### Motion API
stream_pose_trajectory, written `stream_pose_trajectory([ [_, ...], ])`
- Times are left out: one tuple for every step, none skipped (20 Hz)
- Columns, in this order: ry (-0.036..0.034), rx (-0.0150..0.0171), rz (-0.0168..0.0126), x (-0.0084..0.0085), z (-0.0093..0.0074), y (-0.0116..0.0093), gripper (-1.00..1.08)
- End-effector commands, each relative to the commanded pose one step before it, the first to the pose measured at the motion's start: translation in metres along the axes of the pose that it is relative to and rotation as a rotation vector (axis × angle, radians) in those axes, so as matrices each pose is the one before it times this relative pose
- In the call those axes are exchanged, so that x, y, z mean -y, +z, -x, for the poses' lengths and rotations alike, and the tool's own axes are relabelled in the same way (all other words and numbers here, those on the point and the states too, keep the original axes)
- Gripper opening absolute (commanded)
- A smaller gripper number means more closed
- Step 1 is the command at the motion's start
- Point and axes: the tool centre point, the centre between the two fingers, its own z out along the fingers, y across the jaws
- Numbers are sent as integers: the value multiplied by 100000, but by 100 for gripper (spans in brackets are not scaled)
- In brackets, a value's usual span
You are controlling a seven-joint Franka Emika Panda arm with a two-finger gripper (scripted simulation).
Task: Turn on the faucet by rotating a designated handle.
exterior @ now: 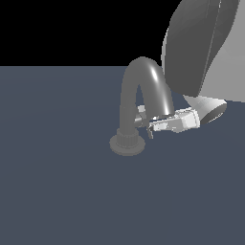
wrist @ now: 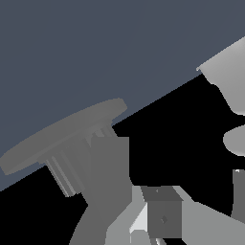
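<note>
— Over on the exterior view's right, the arm (exterior: 201,43) fills the upper corner, and its wrist reaches nearly level toward the faucet (exterior: 139,95), tipped slightly down at the tip.

— And the pincer (exterior: 152,127)?

— It sits right at the handle (exterior: 141,116), beside the faucet's column and under the arch. Whether the fingers are wide, narrow or gripping, I cannot tell; they blur into the grey metal there.

— Can you see the handle well?

— Barely. It is a small pale stub on the column's side toward the arm, and the pincer covers part of it. Its cross shape is not clear from here.

— What does the wrist view give?

— The round base (wrist: 62,131) seen tilted, ribs under it, and the column running out of frame. A grey block (wrist: 162,215) sits close to the lens; the spout is cut off.

— How does the faucet stand?

— Upright on the bench (exterior: 62,182), about mid-scene. Its long axis is vertical, and the spout arches over toward the exterior view's right, its mouth pointing down above the pincer.
</note>
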Motion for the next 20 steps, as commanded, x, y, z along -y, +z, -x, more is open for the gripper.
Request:
stream_pose_trajectory([
  [542,-321,-3061,1567,-1270,29,-100],
  [126,53,-22,131,-131,3,-100],
  [140,60,-24,132,-136,0,-100],
  [109,46,-19,121,-118,4,-100],
  [140,60,-24,125,-132,-2,-100],
  [109,46,-19,115,-114,3,-100],
  [109,46,-19,112,-112,2,-100],
  [109,46,-19,109,-110,1,-100],
  [109,46,-19,106,-108,0,-100],
  [109,46,-19,103,-106,0,-100],
  [89,37,-15,95,-94,2,-100],
  [89,37,-15,92,-92,1,-100],
  [109,46,-18,93,-100,-3,-100],
  [89,37,-15,86,-87,0,-100],
  [63,26,-11,77,-72,4,-100],
  [89,37,-15,79,-83,-2,-100],
  [63,26,-11,70,-68,2,-100],
  [63,26,-11,67,-66,1,-100],
  [89,37,-15,70,-77,-4,-100],
  [63,26,-10,61,-62,0,-100],
])
